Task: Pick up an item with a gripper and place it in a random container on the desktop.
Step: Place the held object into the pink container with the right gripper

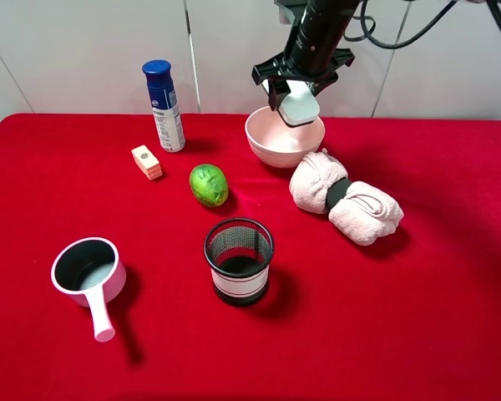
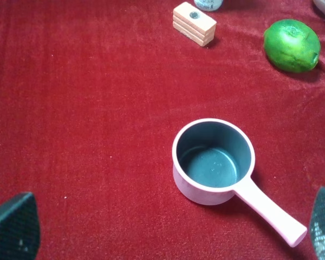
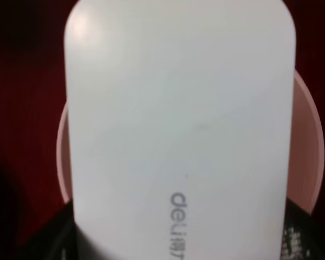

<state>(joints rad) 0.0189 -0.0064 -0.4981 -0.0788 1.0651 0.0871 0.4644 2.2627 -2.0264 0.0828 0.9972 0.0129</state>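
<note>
My right gripper [image 1: 300,93] is shut on the flat white block [image 1: 300,104] and holds it just above the pale pink ribbed bowl [image 1: 271,142] at the back middle of the red desktop [image 1: 451,276]. In the right wrist view the white block [image 3: 179,124] fills the frame, with the bowl's pink rim [image 3: 313,157] showing behind it. My left gripper [image 2: 168,233] is open and empty, hovering over the cloth near the pink saucepan [image 2: 214,162]; only its two fingertips [image 2: 13,227] show.
A blue spray bottle [image 1: 164,106], a small orange-cream block [image 1: 147,161] and a green fruit [image 1: 208,185] lie left of the bowl. A rolled pink towel [image 1: 346,199] lies right of it. A black mesh cup [image 1: 238,261] stands in front; the saucepan [image 1: 88,271] sits front left.
</note>
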